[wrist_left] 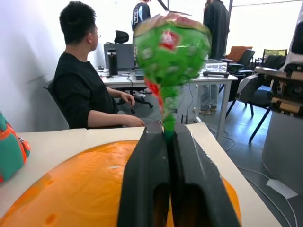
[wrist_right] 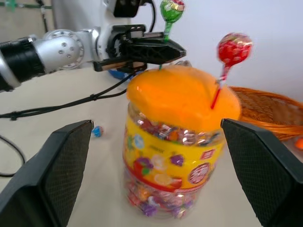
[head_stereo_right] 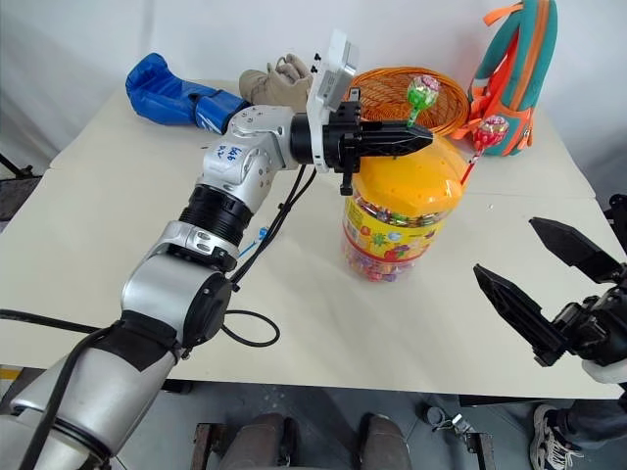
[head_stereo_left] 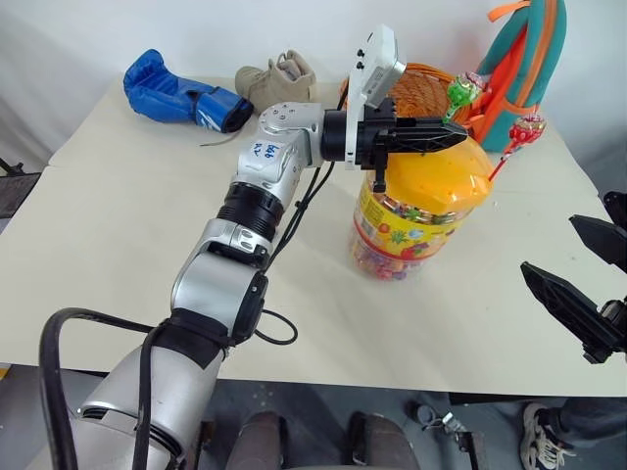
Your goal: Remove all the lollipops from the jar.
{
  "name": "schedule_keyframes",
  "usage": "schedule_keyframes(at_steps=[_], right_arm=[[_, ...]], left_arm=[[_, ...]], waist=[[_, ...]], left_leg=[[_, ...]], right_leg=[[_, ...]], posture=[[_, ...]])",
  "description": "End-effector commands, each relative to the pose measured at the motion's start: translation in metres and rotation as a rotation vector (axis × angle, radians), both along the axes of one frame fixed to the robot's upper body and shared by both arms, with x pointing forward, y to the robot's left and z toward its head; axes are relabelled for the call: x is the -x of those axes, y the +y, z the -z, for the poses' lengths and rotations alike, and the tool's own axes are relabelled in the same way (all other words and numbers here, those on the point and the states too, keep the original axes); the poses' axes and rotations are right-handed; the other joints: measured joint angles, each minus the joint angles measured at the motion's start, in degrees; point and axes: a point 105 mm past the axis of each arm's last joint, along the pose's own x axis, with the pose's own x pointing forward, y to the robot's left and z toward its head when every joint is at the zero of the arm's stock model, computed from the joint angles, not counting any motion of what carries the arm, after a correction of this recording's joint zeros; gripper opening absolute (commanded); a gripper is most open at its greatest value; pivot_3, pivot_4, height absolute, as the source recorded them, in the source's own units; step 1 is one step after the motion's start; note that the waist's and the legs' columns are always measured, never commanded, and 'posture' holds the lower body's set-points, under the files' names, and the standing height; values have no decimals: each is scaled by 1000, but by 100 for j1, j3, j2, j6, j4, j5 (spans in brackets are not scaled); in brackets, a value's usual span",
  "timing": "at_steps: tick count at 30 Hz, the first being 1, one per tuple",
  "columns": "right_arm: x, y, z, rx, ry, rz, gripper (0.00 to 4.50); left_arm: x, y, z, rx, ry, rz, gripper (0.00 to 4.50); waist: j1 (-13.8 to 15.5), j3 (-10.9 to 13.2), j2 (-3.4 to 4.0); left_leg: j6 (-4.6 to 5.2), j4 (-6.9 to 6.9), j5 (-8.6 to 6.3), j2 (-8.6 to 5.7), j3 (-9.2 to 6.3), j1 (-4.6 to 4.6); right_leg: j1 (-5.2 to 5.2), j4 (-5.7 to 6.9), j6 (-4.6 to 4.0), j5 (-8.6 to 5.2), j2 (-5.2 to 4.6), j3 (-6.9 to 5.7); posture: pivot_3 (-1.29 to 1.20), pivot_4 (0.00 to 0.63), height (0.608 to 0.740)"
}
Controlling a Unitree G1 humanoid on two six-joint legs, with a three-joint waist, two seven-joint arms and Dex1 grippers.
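Lollipops, two standing in the jar (head_stereo_left: 416,211): a green-wrapped lollipop (head_stereo_left: 461,92) on a green stick and a red-wrapped lollipop (head_stereo_left: 526,128) on a red stick, each planted upright through a hole in the domed orange lid (wrist_right: 182,97), heads well above it, which leaves the sticks free to be pinched from the side. A small blue-wrapped sweet on a stick (wrist_right: 96,131), probably the third lollipop, lies on the desk (head_stereo_left: 127,255) near the jar's base. Jar: clear tub, yellow label band, loose sweets inside, standing upright toward the far side of the desk, just in front of a woven orange basket (head_stereo_right: 392,93). Left gripper (head_stereo_left: 453,134): reaches level across the lid's top, jaws closed on the green stick just under the wrapped head, as the left wrist view shows; held level, likely so the stick can be drawn straight up out of its hole. Right gripper (head_stereo_right: 534,284): hovers off the jar's right side, apart from it, jaws spread wide and empty, facing the red-wrapped lollipop, apparently waiting its turn. Also on the desk: a blue boxing glove (head_stereo_left: 181,98) and a tan shoe (head_stereo_left: 277,78) at the far left; an orange-and-teal backpack (head_stereo_left: 524,69) behind the jar. Status, judged: green one gripped but not yet lifted out, red one untouched.
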Motion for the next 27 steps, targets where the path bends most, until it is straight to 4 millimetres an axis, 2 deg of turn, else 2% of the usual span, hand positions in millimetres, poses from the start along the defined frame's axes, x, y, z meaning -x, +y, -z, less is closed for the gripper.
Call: schedule_keyframes(at_steps=[1, 9, 14, 17, 18, 20, 22, 27], right_arm=[[2, 4, -1, 14, -42, 25, 4500], [0, 14, 4, 0, -42, 6, 4500], [-2, 19, 4, -7, -46, -8, 4500], [-3, 20, 4, -8, -46, -6, 4500], [-6, 20, 4, -16, -51, 2, 4500], [-9, 24, 5, -23, -53, 2, 4500], [-11, 26, 6, -33, -53, 1, 4500], [-13, 29, 9, -32, -32, -24, 4500]], left_arm=[[10, 4, -27, 39, -64, 17, 14], [15, 32, -46, 65, -52, -30, 14], [3, 60, -54, 79, -32, -183, 14], [-1, 68, -55, 77, -29, -224, 14], [-8, 84, -53, 71, -9, -301, 14], [-24, 118, -44, 40, 36, -459, 14], [-28, 137, -35, 9, 59, -534, 14], [-35, 186, 17, -167, 202, -755, 14]], waist=[[-3, 0, 0], [-16, 0, 1], [-27, -1, 2], [-27, -1, 2], [-16, -1, 2], [-54, -2, 4], [-106, -4, 8], [-144, -4, 7]], left_leg=[[0, 0, 0, 0, 0, 0], [-3, 10, 2, -1, 9, -52], [-4, 10, 3, -1, 9, -50], [-4, 10, 3, 0, 9, -50], [-4, 10, 3, -1, 10, -51], [-4, 11, 3, 0, 11, -49], [-7, 9, 4, -1, 10, -43], [-11, 9, 7, 1, 6, -44]], right_leg=[[0, 0, 0, 0, 0, 0], [-67, 28, 0, 0, 1, 14], [-69, 32, 0, 0, 2, 18], [-70, 33, 0, 0, 2, 19], [-70, 33, 0, 0, 2, 20], [-70, 33, 0, 0, 2, 22], [-75, 44, -1, 0, 5, 33], [-77, 51, -4, -2, 8, 31]], posture=[[0, 150, 740], [0, 150, 740], [0, 150, 740], [0, 150, 740], [0, 150, 740], [0, 150, 740], [0, 150, 740], [0, 150, 740]])
